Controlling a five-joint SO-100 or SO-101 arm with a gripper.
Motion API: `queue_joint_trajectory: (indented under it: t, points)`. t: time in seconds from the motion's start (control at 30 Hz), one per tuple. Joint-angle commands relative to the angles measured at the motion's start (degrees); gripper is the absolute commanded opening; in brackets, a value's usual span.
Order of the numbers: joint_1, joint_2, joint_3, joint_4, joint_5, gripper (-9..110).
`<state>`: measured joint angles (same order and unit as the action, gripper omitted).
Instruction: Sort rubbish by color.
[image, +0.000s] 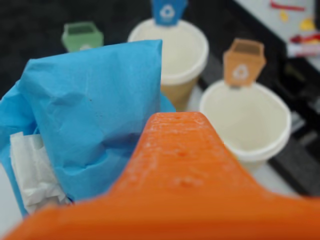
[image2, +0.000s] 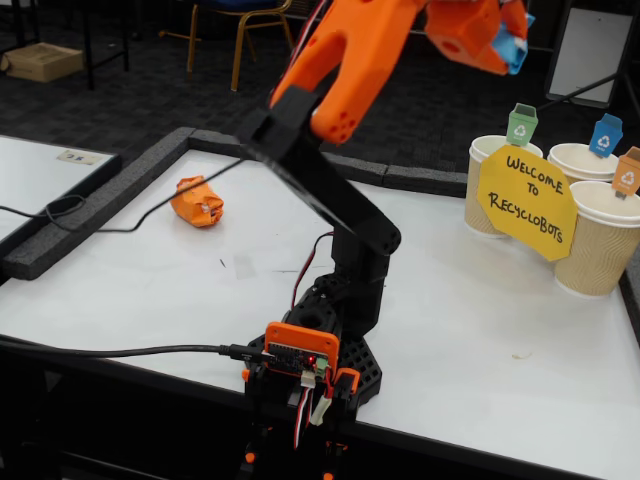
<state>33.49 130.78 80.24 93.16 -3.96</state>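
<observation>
While the orange plastic arm (image2: 340, 70) reaches up high, its gripper (image2: 508, 40) squeezes one crumpled blue paper ball (image: 90, 120) above three beige paper cups (image2: 590, 245); one orange paper ball (image2: 198, 201) lies on the table.

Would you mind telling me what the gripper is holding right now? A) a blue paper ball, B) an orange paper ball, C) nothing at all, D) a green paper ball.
A: the wrist view shows the blue paper ball pressed against the gripper, and in the fixed view it is raised high near the cups, while the orange paper ball lies on the table.
</observation>
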Motion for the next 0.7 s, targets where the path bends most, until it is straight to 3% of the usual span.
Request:
queue_joint_trajectory:
  t: [0.0,0.67]
  points:
    - [1.85,-5.63,-10.28,-2.99,-1.05,0]
    - [3.34,-42.45,-36.39,-9.14,-1.05,0]
